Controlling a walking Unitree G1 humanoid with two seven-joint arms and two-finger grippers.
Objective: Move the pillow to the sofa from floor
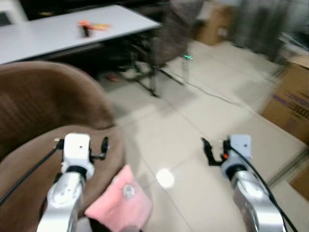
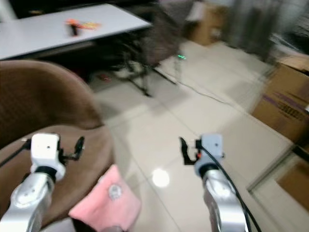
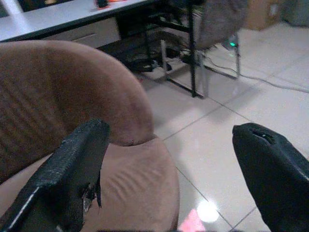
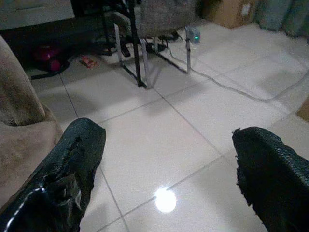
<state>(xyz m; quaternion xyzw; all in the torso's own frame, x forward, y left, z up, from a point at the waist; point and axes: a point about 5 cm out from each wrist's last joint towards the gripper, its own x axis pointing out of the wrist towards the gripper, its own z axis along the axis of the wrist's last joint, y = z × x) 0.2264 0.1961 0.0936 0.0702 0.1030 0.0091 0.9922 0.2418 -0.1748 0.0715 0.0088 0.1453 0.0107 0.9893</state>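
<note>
Pink square fabric pillow (image 1: 120, 202) lies on the floor at the front edge of the brown rounded plush sofa (image 1: 34, 111), just below and beside the left gripper (image 1: 81, 143), whose fingers stand wide apart above the seat. Right gripper (image 1: 208, 151), also spread wide, hovers over the glossy cream tiled floor (image 1: 193, 125), well apart from the pillow.

The pillow (image 1: 120, 203) was pink with a small pale round emblem. The sofa (image 1: 38, 101) was brown, faintly ribbed. Floor tiles (image 1: 193, 125) were glossy cream with thin dark joints. The table (image 1: 63, 29) was pale grey; a cardboard box (image 1: 289, 104) was tan with purple print.
</note>
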